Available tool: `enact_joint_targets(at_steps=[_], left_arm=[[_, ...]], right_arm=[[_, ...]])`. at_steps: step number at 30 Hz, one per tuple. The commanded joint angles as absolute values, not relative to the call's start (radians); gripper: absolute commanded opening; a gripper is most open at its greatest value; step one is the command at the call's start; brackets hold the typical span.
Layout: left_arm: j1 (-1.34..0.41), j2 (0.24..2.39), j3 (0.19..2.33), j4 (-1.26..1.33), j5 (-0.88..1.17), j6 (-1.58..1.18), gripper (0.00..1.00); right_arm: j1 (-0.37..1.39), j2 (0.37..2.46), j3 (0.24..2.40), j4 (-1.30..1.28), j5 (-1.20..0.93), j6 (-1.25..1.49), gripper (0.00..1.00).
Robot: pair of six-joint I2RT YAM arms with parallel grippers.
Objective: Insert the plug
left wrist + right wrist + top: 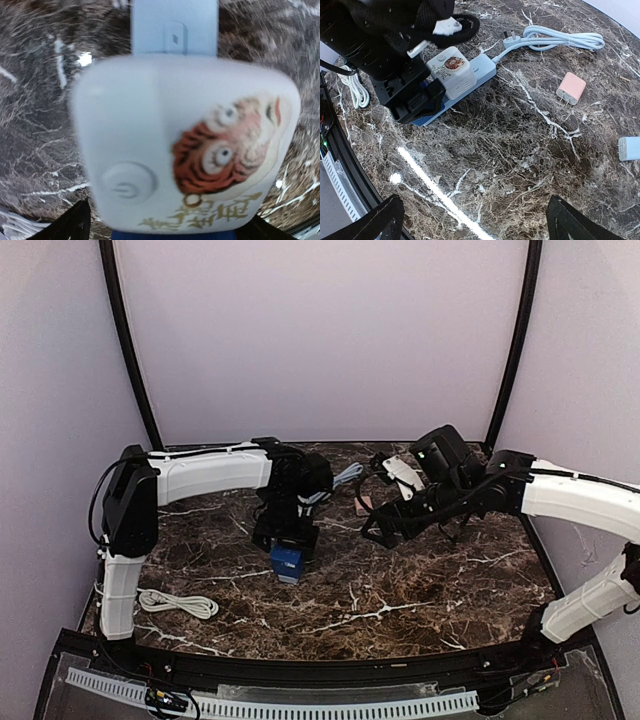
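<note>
Left arm (370,30) over power strip (482,67); open tabletop (510,165) alongside.

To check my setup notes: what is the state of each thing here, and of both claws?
white cube adapter: sitting on the power strip.
power strip: flat on the table, its own plug lying loose.
pink charger: loose on table, unplugged.
left claw: around the adapter; grip unclear.
right claw: open, empty.

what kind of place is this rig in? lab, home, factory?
Looks like a lab robot test cell, not a home: plain pale walls and black curved frame poles enclose a dark marble-pattern tabletop, with a white slotted cable duct along its near edge.
</note>
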State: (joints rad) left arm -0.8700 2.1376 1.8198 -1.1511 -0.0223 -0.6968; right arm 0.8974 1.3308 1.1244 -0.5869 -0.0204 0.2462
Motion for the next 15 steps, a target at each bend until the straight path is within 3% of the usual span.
enact_joint_targets(at_steps=[1, 10, 15], left_arm=[[-0.860, 2.101, 1.897, -1.202, -0.109, -0.723, 0.97], [-0.864, 1.973, 1.933, -1.264, -0.109, -0.751, 0.99], [-0.847, 1.878, 1.877, -1.364, -0.239, -0.746, 0.99]], right_arm=[[0.893, 1.304, 1.112, -0.586, -0.003, 0.263, 0.99], [0.892, 1.322, 1.123, -0.576, 0.017, 0.280, 0.99], [0.893, 1.328, 1.103, -0.561, 0.062, 0.289, 0.99]])
